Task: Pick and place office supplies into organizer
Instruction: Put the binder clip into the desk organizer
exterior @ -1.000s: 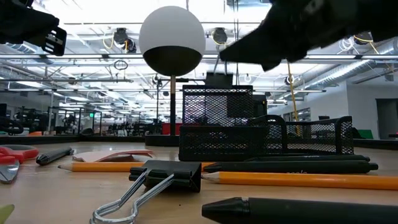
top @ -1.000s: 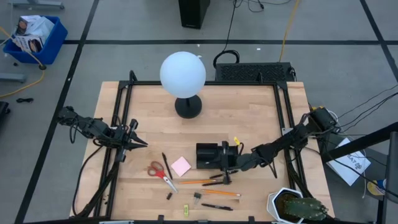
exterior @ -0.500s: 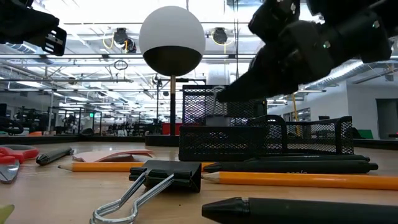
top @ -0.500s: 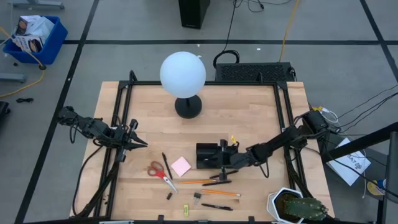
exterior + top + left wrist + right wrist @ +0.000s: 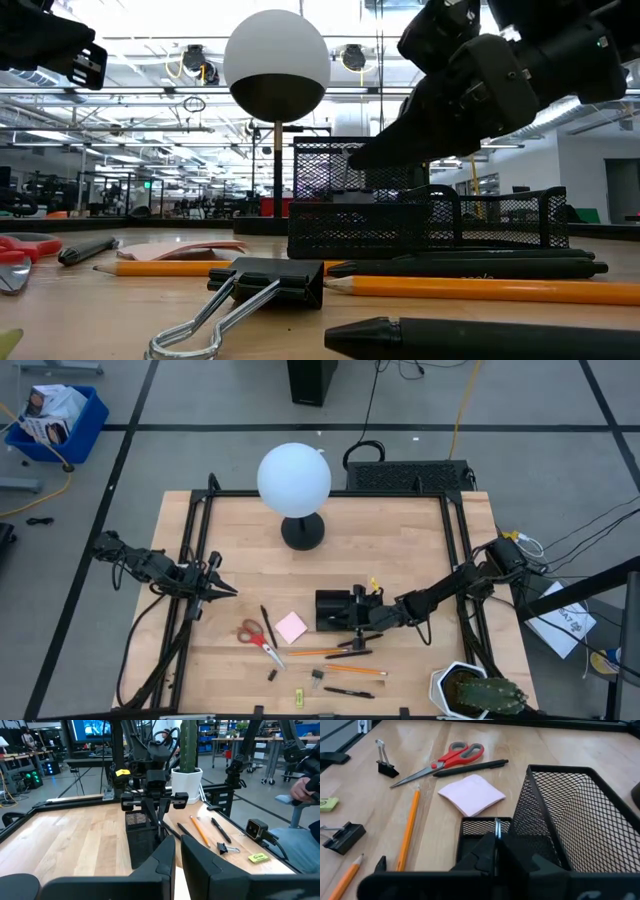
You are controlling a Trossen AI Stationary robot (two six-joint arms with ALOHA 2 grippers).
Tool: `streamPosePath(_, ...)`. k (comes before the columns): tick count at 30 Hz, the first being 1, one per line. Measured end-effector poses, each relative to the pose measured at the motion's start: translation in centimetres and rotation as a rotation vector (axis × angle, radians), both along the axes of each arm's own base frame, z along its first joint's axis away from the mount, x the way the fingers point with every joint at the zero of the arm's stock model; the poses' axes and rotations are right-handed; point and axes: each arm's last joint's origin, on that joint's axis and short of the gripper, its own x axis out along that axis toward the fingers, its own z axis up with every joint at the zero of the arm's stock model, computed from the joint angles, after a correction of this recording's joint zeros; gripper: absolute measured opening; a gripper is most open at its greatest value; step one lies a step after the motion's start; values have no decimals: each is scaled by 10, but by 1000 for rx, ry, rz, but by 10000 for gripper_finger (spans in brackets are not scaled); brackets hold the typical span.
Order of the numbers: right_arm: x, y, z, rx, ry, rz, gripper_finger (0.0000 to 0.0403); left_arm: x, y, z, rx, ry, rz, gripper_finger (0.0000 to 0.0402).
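High view: the right claw [image 5: 358, 624] has drawn back from the pens and pencils and now sits at the black mesh organizer [image 5: 330, 608], on the side away from the pink sticky-note pad [image 5: 291, 626]. The left claw [image 5: 225, 591] waits well apart from the organizer at the table [image 5: 400, 540] edge, clenched on nothing. Red-handled scissors [image 5: 257, 635] lie beyond the pad from the organizer.

Low view: the right claw has come down until it hangs just above the organizer's low mesh compartment. A binder clip [image 5: 268, 281] lies on the table, nearer the camera than the organizer.

Left wrist view: nothing sits in the left claw, and the right claw hovers over the organizer.

Right wrist view: a thin silvery sliver [image 5: 496, 826] shows at the right claw's tip, directly over the organizer's low compartment. Whether the claw is grasping it or has released it, I cannot tell.

My judgement is that this is a drop-off in progress. Most supplies remain outside the organizer.
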Motion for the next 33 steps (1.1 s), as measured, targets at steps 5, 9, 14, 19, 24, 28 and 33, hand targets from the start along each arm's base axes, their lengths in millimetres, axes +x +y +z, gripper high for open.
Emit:
streamPosePath(5,0,0,0,9,1,0,42,0,0,0,0,0,0,37)
streamPosePath(9,1,-1,0,44,4,4,65,0,0,0,0,0,0,37)
streamPosePath(14,2,-1,2,36,-17,9,88,0,0,0,-1,-2,0,37)
streamPosePath(19,3,0,4,43,-41,12,96,0,0,0,-1,-2,0,37)
streamPosePath(24,4,1,7,56,-74,17,92,0,0,3,24,-39,0,37)
streamPosePath(28,4,2,9,81,-81,56,92,0,0,11,-59,-95,-11,37)
streamPosePath(33,4,2,9,82,-81,58,90,-1,0,20,-209,-154,-31,37)
